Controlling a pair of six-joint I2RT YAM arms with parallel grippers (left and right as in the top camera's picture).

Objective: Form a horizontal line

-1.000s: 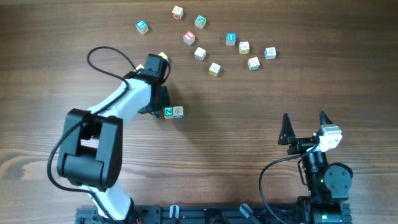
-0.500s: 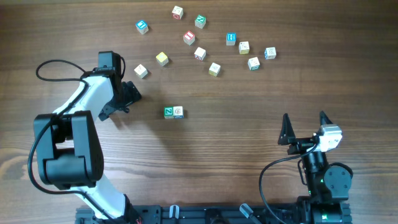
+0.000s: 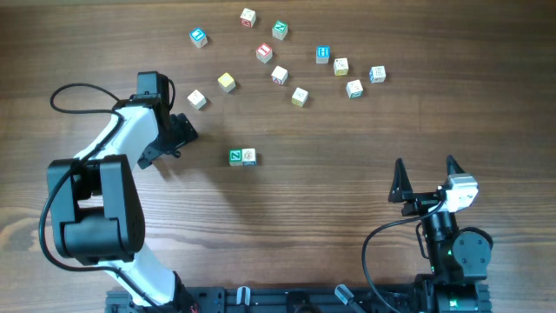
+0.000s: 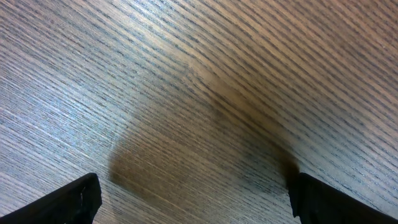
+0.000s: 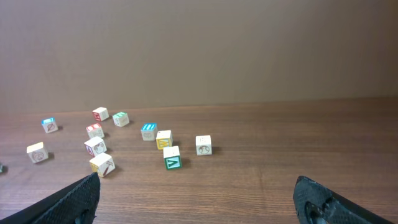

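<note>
Findings at time of inspection. My left gripper (image 3: 180,142) hovered over bare table (image 3: 313,209), jaws spread wide and carrying nothing; its wrist view showed only wood grain between the fingertips. My right gripper (image 3: 425,169) was parked near its base, jaws likewise wide and empty.

The horizontal line (image 3: 242,156) lay at mid-table, just right of my left gripper. It consisted of two pieces only: a green-faced cube (image 3: 236,156) at the left end, touching a cream cube (image 3: 249,156).

The loose cubes (image 3: 300,96) lay scattered across the far side, well apart from the line. The nearest to my left gripper was a pale cube (image 3: 197,99).

Assessment: the line was begun but short. I judged that fetching and placing more cubes remained the bulk of the work.
</note>
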